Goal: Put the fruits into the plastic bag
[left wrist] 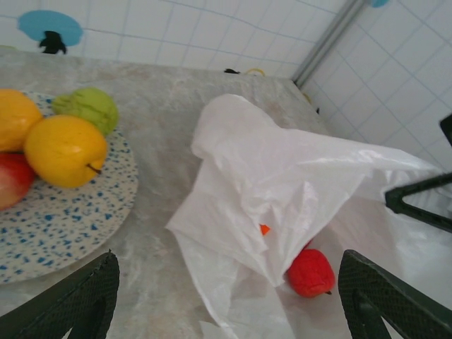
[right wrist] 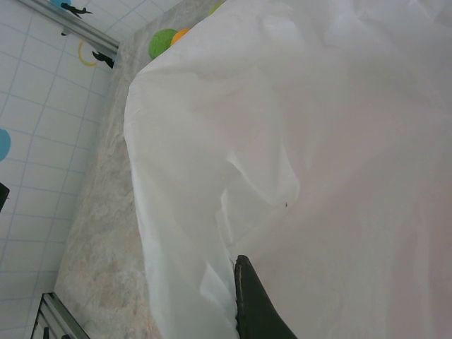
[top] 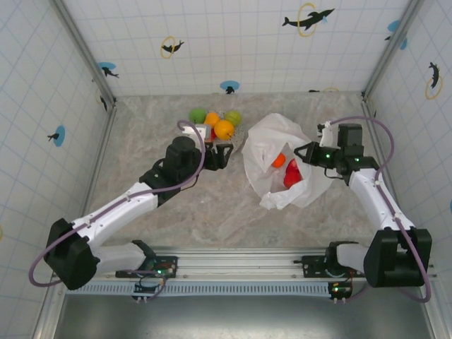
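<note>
Left fingers (left wrist: 85, 300) hanging open, empty, between plate (left wrist: 70, 233) and plastic bag (top: 272, 141). Right fingers (right wrist: 251, 311) pinching bag rim (mouth sagging). Fruits (top: 224, 128) sitting on plate; slipping pinch risks collapsing the mouth.

The plastic bag (left wrist: 282, 176) is folding over an orange fruit (left wrist: 264, 229), leaving only a sliver showing, and is covering the top of the bumpy red fruit (left wrist: 311, 272). The left edge is cutting off the speckled plate (left wrist: 63, 226), the reddish fruit (left wrist: 8, 180) and the orange citrus (left wrist: 13, 119). The bottom edge is cropping the fingers (left wrist: 88, 300) of the left gripper (left wrist: 226, 293).

In the right wrist view the bag is blocking part of a green fruit (right wrist: 161, 44). It is also hiding where the right gripper (top: 302, 152) closes, with one finger (right wrist: 254, 304) running off the bottom.
</note>
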Controlling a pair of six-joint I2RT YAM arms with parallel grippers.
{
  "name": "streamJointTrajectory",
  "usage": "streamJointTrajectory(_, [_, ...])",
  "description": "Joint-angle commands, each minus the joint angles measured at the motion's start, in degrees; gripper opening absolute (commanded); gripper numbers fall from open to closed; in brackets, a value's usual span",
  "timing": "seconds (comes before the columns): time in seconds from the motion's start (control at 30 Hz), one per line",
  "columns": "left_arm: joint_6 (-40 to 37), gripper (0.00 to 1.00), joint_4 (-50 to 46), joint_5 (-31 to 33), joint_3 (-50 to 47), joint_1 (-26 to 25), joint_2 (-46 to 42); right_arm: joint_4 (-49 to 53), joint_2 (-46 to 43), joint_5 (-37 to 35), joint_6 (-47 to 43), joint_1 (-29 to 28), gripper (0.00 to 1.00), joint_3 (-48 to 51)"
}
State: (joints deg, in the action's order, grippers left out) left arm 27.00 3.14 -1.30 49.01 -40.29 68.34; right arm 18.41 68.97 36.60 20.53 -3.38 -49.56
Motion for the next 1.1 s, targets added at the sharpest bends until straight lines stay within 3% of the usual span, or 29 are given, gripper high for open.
streamJointTrajectory(0.0, [1.8,0.82,-3.2,1.8,-1.2,2.7,-1.7,0.9,-1.5,-0.5,-1.2,-0.3,0.0,-1.9])
streamJointTrajectory(0.43, [3.7,0.83,-6.7,1.2,-2.2,13.2,-0.4,0.5,-1.3,-0.8,-1.2,-2.0,0.0,-1.5])
streamJointTrajectory(0.57, [5.0,0.83,-6.6,-2.1,-0.4,19.3,2.8,0.5,-1.3,-1.0,-1.2,-2.2,0.0,-1.9])
streamJointTrajectory(0.83, [4.6,0.84,-6.0,-0.8,2.6,25.4,10.8,0.8,-1.0,-1.9,-1.9,-2.6,0.0,-1.6])
streamJointTrajectory(1.07, [1.8,0.84,-7.5,1.8,6.4,27.4,18.8,1.0,-0.9,-2.8,-2.4,-3.6,0.0,-1.5])
